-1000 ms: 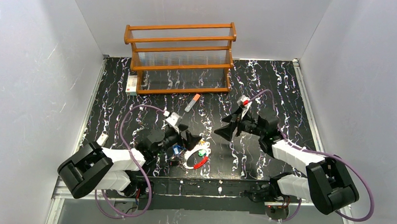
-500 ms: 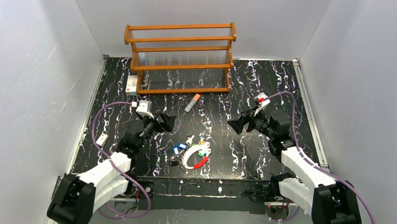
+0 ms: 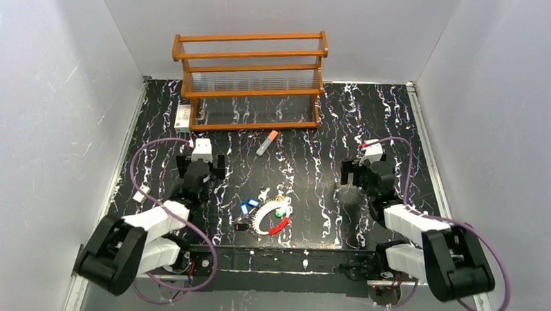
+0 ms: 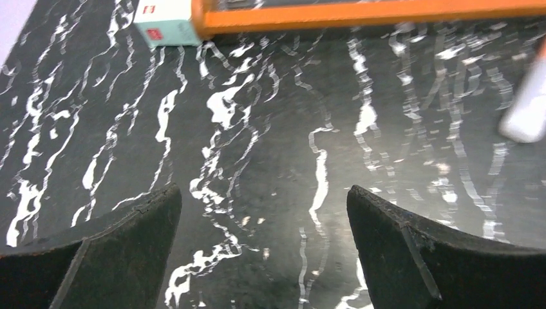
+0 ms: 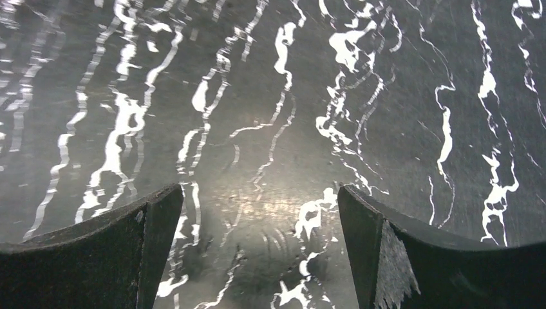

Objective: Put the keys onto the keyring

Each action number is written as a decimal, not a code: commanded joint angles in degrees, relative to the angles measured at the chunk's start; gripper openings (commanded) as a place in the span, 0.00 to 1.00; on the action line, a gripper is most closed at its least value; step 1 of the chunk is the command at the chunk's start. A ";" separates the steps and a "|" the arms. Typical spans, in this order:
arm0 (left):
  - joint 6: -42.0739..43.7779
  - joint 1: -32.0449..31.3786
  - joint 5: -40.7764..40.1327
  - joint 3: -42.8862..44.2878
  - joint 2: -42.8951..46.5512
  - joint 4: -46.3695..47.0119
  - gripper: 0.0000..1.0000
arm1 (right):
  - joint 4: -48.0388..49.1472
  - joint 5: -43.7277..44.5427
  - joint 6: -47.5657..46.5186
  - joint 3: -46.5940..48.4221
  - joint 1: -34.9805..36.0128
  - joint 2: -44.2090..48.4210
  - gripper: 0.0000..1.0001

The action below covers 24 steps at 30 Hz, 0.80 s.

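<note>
Blue, green and yellow-headed keys (image 3: pixel 251 205) lie touching the keyring (image 3: pixel 276 224) near the table's (image 3: pixel 315 133) six o'clock edge. The left gripper (image 3: pixel 202 168) is at their ten o'clock and the right gripper (image 3: pixel 360 174) at two, both spread wide and empty.

Left arm (image 3: pixel 156 217), right arm (image 3: pixel 405 219): white shells, black joints, looping purple cables (image 3: pixel 130 166); matte black wedge fingers (image 4: pixel 109 251)

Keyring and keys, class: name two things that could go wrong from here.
1. The keys lie bunched at the keyring; a claw closing on one may drag the rest.
2. The left claw and right claw are open, facing table; neither wrist view shows the keys, so an approach may miss.
</note>
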<state>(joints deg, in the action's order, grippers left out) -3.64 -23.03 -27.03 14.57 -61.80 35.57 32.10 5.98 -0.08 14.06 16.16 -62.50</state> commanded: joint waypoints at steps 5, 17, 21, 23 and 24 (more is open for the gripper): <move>8.12 1.46 -9.37 -4.37 -18.76 29.00 0.98 | 28.37 3.74 -1.09 -3.40 -4.75 -14.53 0.99; 9.40 7.70 -1.40 -5.75 -31.17 45.47 0.98 | 42.61 -5.01 -1.24 -3.80 -12.58 -27.08 0.99; 6.69 12.42 6.14 -2.76 -33.56 40.01 0.93 | 39.99 -5.63 -1.62 -1.58 -12.81 -28.36 0.99; 6.82 12.74 6.62 -2.84 -34.65 43.01 0.97 | 39.24 -5.18 -1.36 -1.31 -12.91 -28.34 0.99; 7.00 12.74 6.44 -3.18 -34.35 43.06 0.98 | 40.05 -4.64 -1.10 -1.32 -12.91 -28.76 0.99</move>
<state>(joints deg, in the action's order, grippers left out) 4.86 -10.83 -23.88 10.68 -96.33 76.47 70.00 1.69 -1.37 10.96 3.68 -90.98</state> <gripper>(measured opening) 0.942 0.985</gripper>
